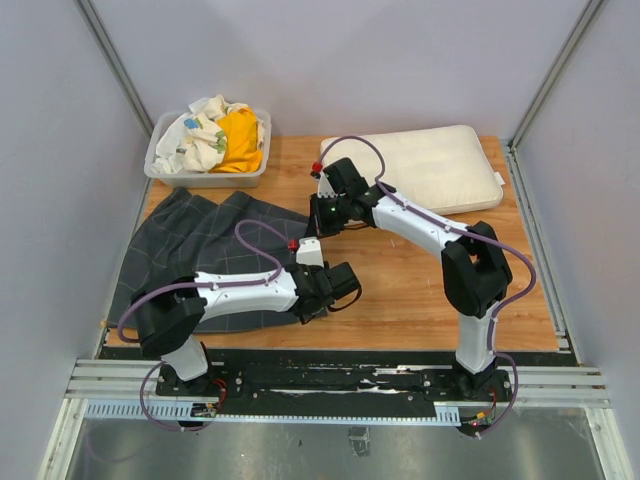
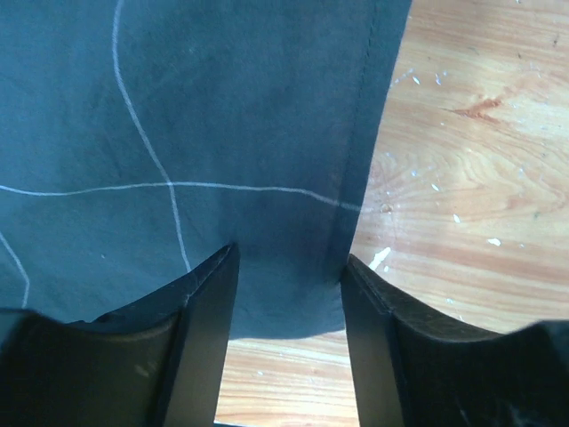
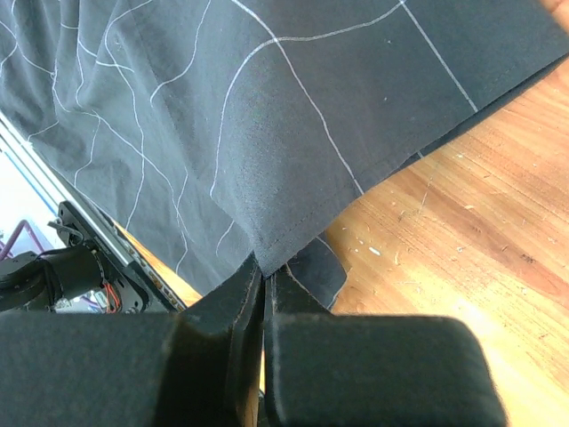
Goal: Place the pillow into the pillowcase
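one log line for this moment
left claw: open over dark grey grid-lined fabric pillowcase hem | right claw: shut on pillowcase edge | cream-white soft rectangular pillow: outside case

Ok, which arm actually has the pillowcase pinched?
The right gripper: its jaws are shut on the pillowcase hem. The left gripper has its jaws open, apart over the cloth's edge without clamping it.

From above, the wrists covered the fingertips of my left hand [image 2: 290, 262] and right hand [image 3: 267, 271]. My left arm [image 1: 240, 288] hid the pillowcase's [image 1: 190, 240] near edge, and my right arm [image 1: 350, 185] hid the pillow's [image 1: 440, 165] left corner. Both wrist views cut the pillowcase off, so I could not make out its opening.
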You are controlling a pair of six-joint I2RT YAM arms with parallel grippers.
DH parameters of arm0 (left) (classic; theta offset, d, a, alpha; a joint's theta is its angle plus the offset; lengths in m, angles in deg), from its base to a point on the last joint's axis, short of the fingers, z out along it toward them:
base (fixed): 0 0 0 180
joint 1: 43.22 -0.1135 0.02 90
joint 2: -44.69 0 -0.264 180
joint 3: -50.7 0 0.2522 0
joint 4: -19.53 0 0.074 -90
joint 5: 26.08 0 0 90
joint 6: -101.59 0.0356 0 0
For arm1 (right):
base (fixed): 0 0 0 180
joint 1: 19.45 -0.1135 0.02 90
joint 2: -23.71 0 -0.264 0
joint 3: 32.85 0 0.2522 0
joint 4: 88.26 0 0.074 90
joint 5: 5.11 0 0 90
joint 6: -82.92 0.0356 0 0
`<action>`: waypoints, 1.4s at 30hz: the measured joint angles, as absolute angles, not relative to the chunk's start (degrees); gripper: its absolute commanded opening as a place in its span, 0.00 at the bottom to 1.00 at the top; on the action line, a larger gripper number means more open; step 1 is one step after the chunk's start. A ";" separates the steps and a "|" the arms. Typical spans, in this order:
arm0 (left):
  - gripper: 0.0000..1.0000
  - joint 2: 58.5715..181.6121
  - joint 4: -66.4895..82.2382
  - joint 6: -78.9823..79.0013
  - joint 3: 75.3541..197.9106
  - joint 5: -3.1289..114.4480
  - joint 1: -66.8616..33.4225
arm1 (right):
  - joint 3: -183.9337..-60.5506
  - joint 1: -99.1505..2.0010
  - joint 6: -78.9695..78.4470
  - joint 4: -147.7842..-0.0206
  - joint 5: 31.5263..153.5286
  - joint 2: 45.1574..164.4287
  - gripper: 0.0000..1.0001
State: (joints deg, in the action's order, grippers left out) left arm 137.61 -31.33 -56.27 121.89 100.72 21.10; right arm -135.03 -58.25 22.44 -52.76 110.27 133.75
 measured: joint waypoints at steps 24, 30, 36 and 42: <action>0.00 124.74 -41.39 -58.01 121.74 104.76 21.10 | -133.09 -58.25 22.88 -52.74 110.36 131.28 0.02; 0.00 115.12 -42.72 -55.02 120.27 101.70 21.10 | -131.31 -58.25 23.19 -52.74 110.45 129.36 0.02; 0.00 110.46 -43.86 -51.94 119.86 100.24 21.10 | -130.00 -58.28 24.04 -52.48 111.34 128.88 0.02; 0.00 108.19 -43.96 -50.30 118.22 99.51 21.10 | -129.41 -58.28 24.82 -52.15 111.83 128.44 0.23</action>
State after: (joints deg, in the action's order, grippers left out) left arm 108.19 -43.96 -50.30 118.22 99.51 21.10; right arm -129.41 -58.28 24.82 -52.15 111.83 128.44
